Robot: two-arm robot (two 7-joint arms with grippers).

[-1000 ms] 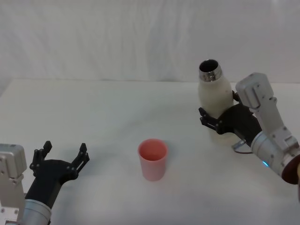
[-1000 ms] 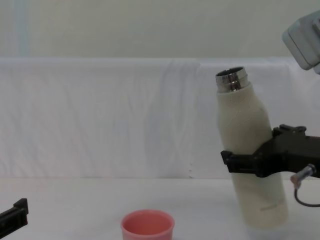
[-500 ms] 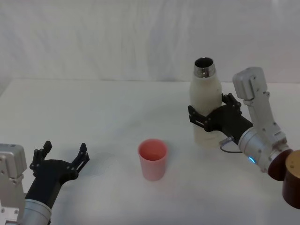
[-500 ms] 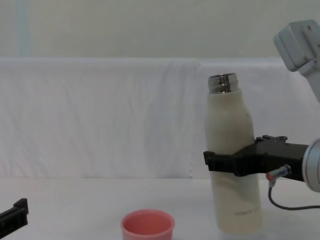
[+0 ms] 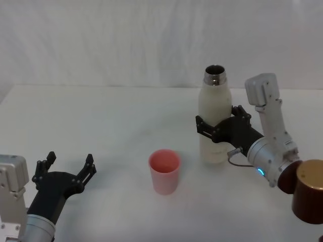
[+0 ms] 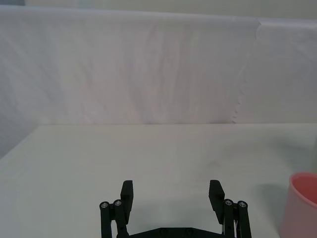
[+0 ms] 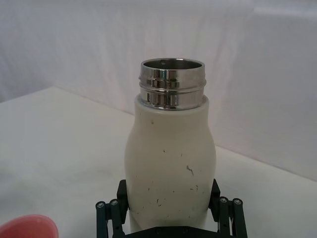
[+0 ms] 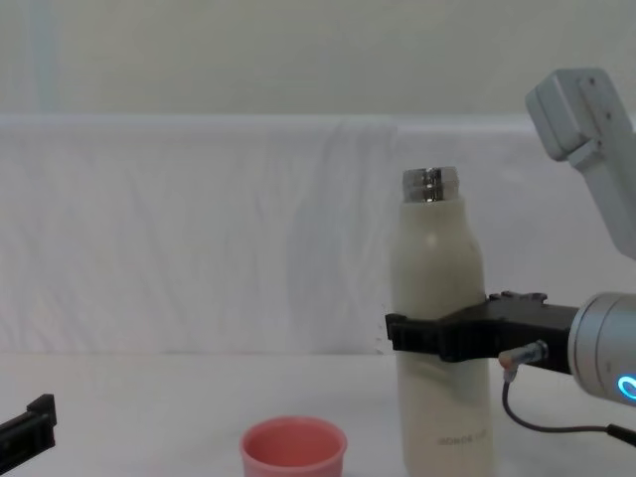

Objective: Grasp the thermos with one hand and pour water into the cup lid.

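- From the head camera I see the thermos [image 5: 214,121] upright, to the right of the table's middle, its open steel neck pointing up.
- My right gripper [image 5: 218,129], the hand for this job, is clamped round the thermos at about mid-height, one jaw on each side of the cream body.
- In the right wrist view the thermos [image 7: 171,168] sits squarely between the black fingers [image 7: 110,210], which press against both flanks; the hand [image 7: 168,210] is closed just as far as the bottle's width allows.
- In the chest view the thermos [image 8: 437,338] stands vertical, with the hand [image 8: 437,336] reaching in from the right and wrapping its lower half; the grey lettering shows below the jaws.
- I cannot tell whether the thermos base rests on the table [image 5: 101,126] or hangs just above it.
- The blue ring light on the right wrist is lit.
- The cup lid [image 5: 164,171] stands upright on the table, mouth up, to the left of the thermos and nearer to me, close by but not touching it.
- In the chest view the cup lid [image 8: 293,449] sits low at the bottom edge, left of the bottle.
- My left gripper [image 5: 65,171] is parked low at the near left, well apart from the cup lid, its fingers spread wide and holding nothing.
- The left wrist view shows those two fingers [image 6: 127,196] apart over bare table, with the cup lid's rim [image 6: 302,206] off to one side.
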